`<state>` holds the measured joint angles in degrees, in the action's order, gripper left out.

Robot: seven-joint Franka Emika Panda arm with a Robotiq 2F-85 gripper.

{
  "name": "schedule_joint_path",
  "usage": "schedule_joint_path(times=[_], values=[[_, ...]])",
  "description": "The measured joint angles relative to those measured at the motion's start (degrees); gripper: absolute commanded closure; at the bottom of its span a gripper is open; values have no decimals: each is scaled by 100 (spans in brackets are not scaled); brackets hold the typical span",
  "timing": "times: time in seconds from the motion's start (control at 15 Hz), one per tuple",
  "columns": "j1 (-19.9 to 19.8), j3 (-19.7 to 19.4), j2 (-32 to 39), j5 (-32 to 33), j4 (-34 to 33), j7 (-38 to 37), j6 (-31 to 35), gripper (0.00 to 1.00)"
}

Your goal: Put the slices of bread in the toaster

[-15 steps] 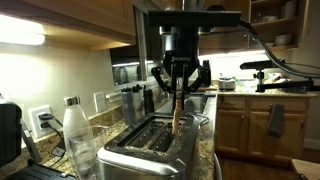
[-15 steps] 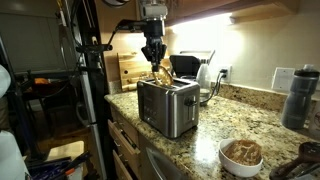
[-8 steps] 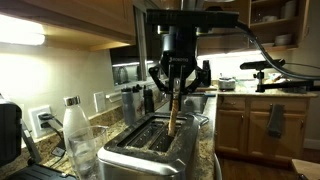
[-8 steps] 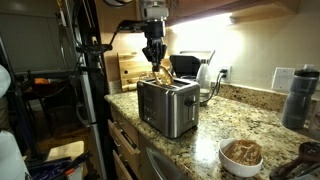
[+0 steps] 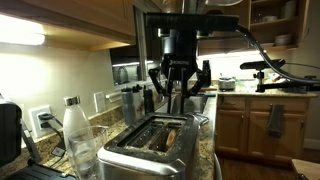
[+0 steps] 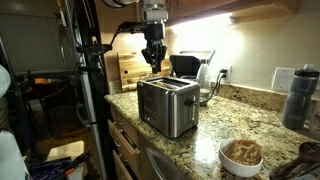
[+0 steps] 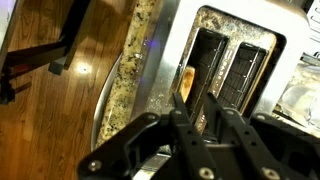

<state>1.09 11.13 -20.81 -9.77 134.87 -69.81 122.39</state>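
Observation:
The toaster (image 5: 150, 152) (image 6: 168, 106) (image 7: 265, 45) is a shiny steel box on the granite counter, with two long slots on top. One slice of bread (image 5: 170, 133) (image 7: 187, 82) sits down inside a slot, with only its tan top edge showing. My gripper (image 5: 177, 86) (image 6: 152, 62) (image 7: 198, 106) hangs straight above that slot, clear of the bread. Its fingers stand slightly apart with nothing between them. Another piece of bread shows in the white bowl.
A clear bottle with a white cap (image 5: 75, 126) stands beside the toaster. A wooden board (image 6: 128, 70) and a black appliance (image 6: 186, 66) sit behind it. A bowl (image 6: 242, 153) and a dark bottle (image 6: 297, 96) stand further along the counter. The counter edge drops to a wood floor (image 7: 60, 110).
The slice that stood upright between the fingers has dropped into the toaster slot. The fingers have parted a little, and the gripper has stayed above the slot.

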Motion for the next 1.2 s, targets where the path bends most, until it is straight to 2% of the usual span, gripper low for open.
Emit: schedule_joint_path(times=[0.33,0.47,1.2], values=[[0,-25,-1,-3,68,3,28,8],[-6,-45,-3,-3,124,3,28,0],[-152,-322,-125,172,332,3,-30,0]])
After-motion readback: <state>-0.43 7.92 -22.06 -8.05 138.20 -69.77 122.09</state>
